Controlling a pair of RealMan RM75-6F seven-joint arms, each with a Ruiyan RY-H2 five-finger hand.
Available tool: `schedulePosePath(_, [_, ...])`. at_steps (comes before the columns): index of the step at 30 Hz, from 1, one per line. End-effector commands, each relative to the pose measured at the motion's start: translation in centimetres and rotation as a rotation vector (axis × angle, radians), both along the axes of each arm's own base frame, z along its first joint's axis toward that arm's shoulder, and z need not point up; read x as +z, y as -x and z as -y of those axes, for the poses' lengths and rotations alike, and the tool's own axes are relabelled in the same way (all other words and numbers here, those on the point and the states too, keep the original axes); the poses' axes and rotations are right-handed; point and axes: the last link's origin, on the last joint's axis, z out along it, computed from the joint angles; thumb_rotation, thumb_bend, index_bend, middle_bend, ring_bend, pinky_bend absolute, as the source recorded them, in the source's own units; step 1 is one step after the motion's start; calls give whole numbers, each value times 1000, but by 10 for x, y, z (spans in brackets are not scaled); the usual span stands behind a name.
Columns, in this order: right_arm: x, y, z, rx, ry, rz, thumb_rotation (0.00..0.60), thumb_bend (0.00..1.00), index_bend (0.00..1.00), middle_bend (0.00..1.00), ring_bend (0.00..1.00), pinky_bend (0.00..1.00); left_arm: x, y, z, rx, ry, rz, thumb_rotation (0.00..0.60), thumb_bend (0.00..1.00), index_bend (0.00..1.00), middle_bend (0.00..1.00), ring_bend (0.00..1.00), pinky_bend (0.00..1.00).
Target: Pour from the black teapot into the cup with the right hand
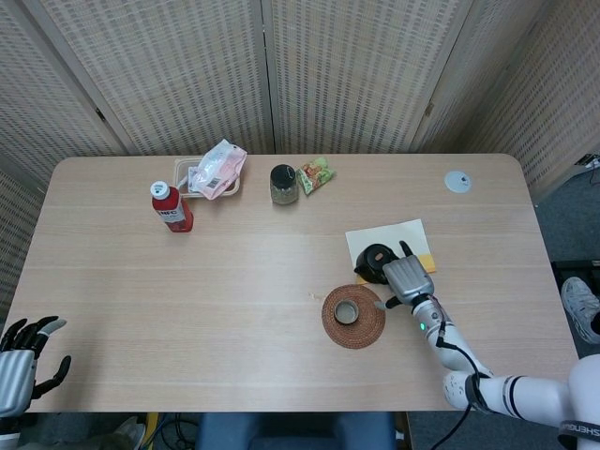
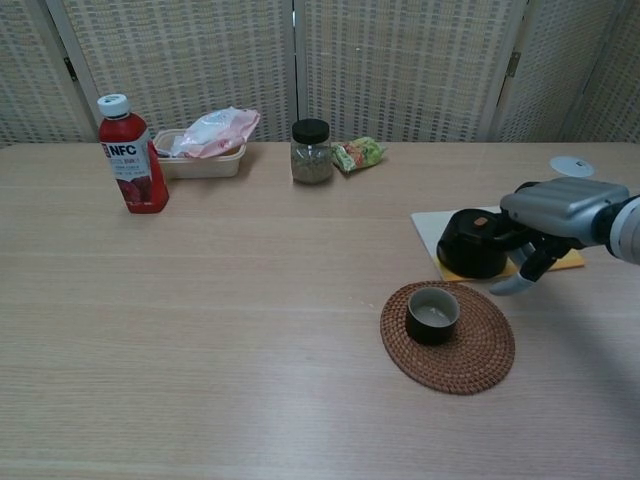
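1. Your right hand sits at the right side of the black teapot, fingers curled around its handle side; a firm hold cannot be confirmed.
2. The teapot rests on the yellow-and-white mat, upright.
3. The cup stands on the round woven coaster, just in front of the teapot, apart from it.
4. Your left hand hangs off the table's near-left corner, fingers spread, holding nothing.
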Motion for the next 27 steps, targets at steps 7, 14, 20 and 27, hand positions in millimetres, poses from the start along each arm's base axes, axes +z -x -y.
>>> schedulePosePath(7, [0, -3, 6, 1, 13, 0, 340, 0, 804, 752, 648, 0, 1, 0, -1, -1, -2, 1, 600, 363, 245, 198, 212, 88])
schedulePosePath(14, [-2, -3, 11, -8, 6, -18, 340, 0, 850, 836, 733, 0, 0, 0, -1, 1, -1, 0, 600, 363, 245, 198, 212, 88])
schedulePosePath(20, [-2, -5, 18, -6, 13, -13, 340, 0, 868, 864, 810, 5, 1, 0, -1, 2, 0, -1, 600, 363, 245, 198, 212, 87])
schedulePosePath(27, [2, -7, 26, -7, 20, 27, 342, 0, 878, 866, 825, 37, 1, 0, -1, 5, 1, -1, 600, 363, 245, 198, 212, 83])
